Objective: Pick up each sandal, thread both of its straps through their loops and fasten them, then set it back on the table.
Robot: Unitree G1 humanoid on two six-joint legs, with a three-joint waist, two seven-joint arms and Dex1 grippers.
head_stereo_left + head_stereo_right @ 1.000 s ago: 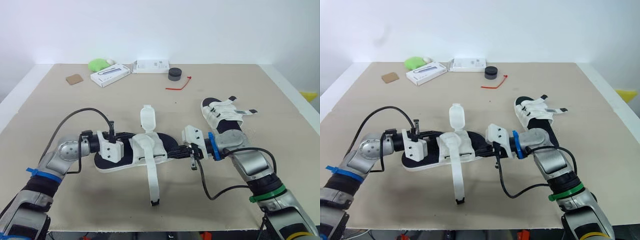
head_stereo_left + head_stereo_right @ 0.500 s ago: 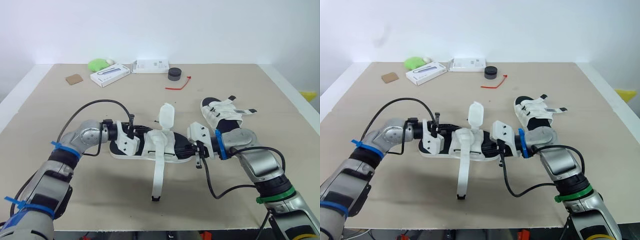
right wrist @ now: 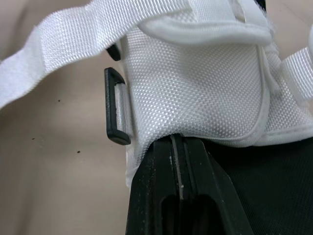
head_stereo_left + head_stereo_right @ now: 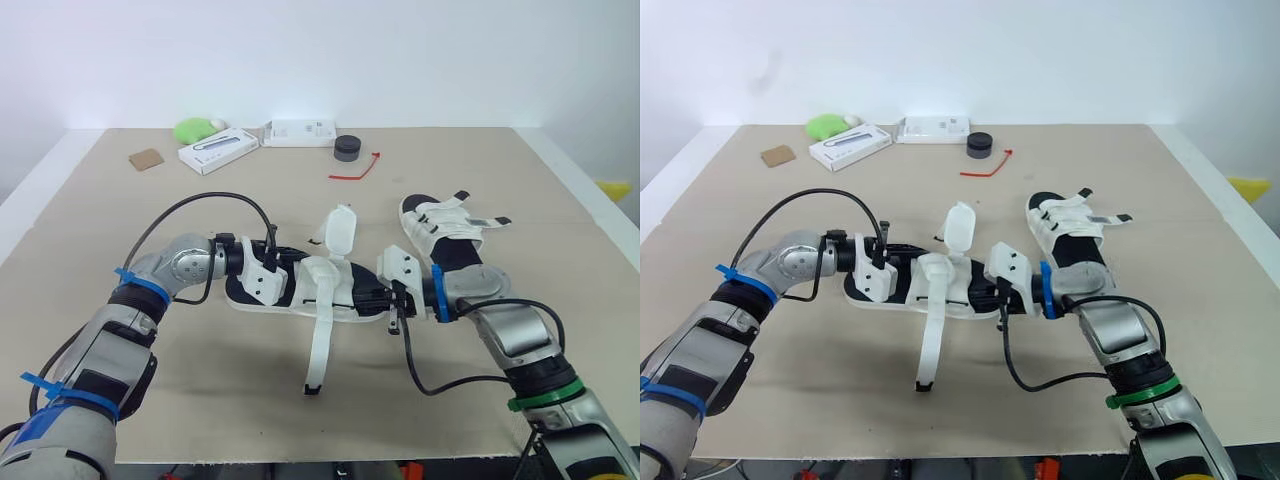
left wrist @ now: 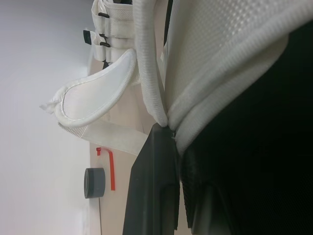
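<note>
Table (image 4: pixel 540 180): beige top. Work sandal (image 4: pixel 318 285) sits mid-table, spanned between both arms and low over the surface. Can't tell if the sole touches. Second sandal (image 4: pixel 450 245) lies flat just behind the right forearm, straps across its top.

Left gripper (image 4: pixel 266 282) has one end of the work sandal, right gripper (image 3: pixel 178 139) the other. Right wrist view: fingers pressed together, pinching the edge where white upper meets black footbed. Left wrist view: fingers bite the piped edge of the white upper. I read both as clamped on the sandal.

Both straps look undone. Long strap (image 4: pixel 320 345) trails toward the near table edge, padded flap (image 4: pixel 341 228) stands up. Nothing threaded yet, I'd say.

Risks:
- Both hands are busy holding. Freeing one for a strap leaves a single thin edge pinch, so the floppy sole could twist or slip out.
- The long strap's tip rests on the table. Moving the sandal could drag it or fold it under.

Views:
- Head views give the layout and the strap run.
- Right wrist view adds the black loop (image 3: pixel 115 105) up close, no strap through it as far as I can tell.
- Left wrist view looks past the flap to the second sandal, the black puck (image 5: pixel 94 182) and the red tie (image 5: pixel 110 169) at the far side.
</note>
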